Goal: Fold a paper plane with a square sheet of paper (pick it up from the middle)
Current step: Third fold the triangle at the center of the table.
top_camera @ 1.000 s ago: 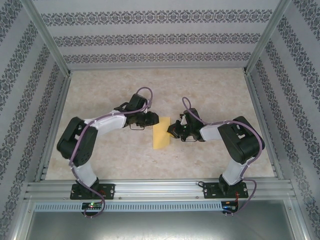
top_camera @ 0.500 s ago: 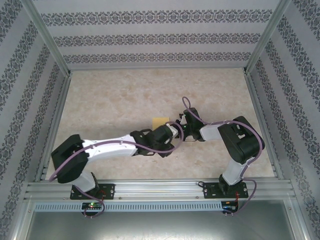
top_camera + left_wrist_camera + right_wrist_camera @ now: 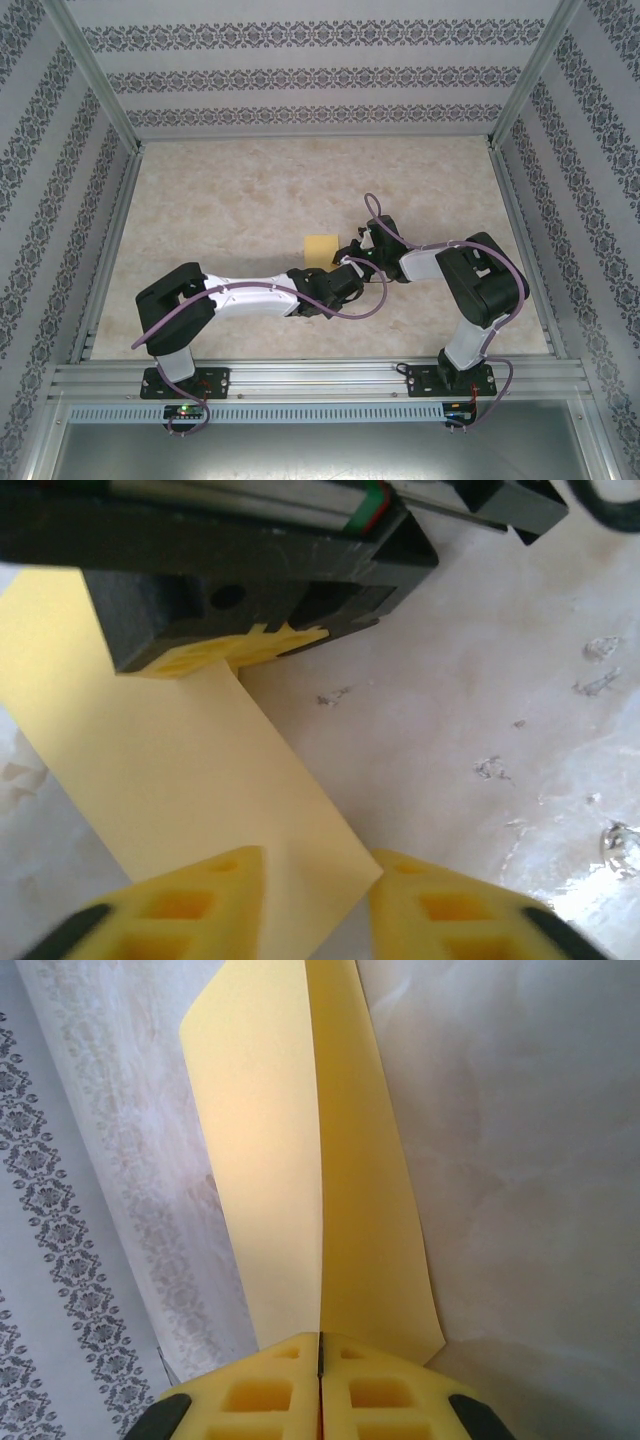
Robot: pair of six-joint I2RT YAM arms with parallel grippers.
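The square sheet of paper (image 3: 321, 247) is yellow-orange and folded in half. It stands on edge along its crease in the right wrist view (image 3: 300, 1160). My right gripper (image 3: 320, 1342) is shut on its near end, and it also appears in the top view (image 3: 353, 254). In the left wrist view the paper (image 3: 170, 770) slopes down from the right gripper's fingers (image 3: 240, 650) to my left gripper (image 3: 318, 880). The left jaws stand apart with the paper's lower corner between them, not pinched. From above, the left gripper (image 3: 343, 277) sits just in front of the right one.
The marbled beige table (image 3: 230, 200) is ringed by an aluminium frame (image 3: 320, 375) and patterned walls. The left arm (image 3: 250, 295) stretches across the near middle of the table, and the right arm (image 3: 470, 280) stays on the right side.
The paper, already folded a second ago, is still held in the right gripper. The left arm swung from the paper's left to its near side, and its jaws narrowed.
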